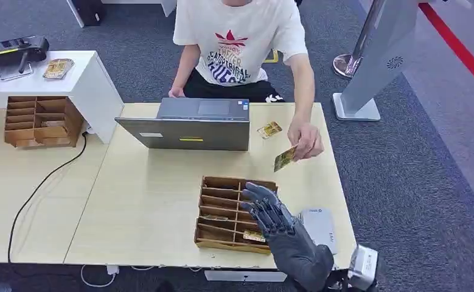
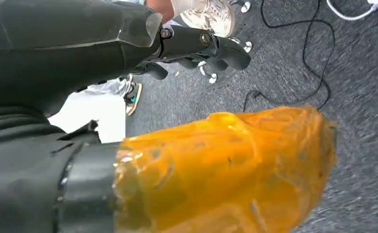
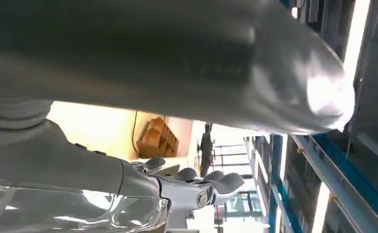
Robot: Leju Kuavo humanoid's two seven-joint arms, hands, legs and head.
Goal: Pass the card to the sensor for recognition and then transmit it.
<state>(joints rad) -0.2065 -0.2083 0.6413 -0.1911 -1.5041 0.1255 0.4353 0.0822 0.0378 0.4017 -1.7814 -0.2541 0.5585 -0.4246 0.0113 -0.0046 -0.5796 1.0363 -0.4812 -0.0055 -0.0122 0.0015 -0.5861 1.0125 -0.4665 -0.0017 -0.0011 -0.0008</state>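
Handoff trouble is looking likely to me: the card (image 1: 285, 159) is sitting pinched in the person's hand (image 1: 305, 140), just past the far right corner of the wooden organizer (image 1: 234, 214), while the right hand (image 1: 269, 210) is hovering over that organizer with fingers spread and gripping nothing. If those fingers are closing late or off-line, the card could be dropping into the organizer's slots or onto the surface (image 1: 155, 201), nowhere near the grey sensor (image 1: 318, 226) lying right beside the organizer. The left hand (image 2: 201, 48) is hanging below with fingers open and holding nothing.
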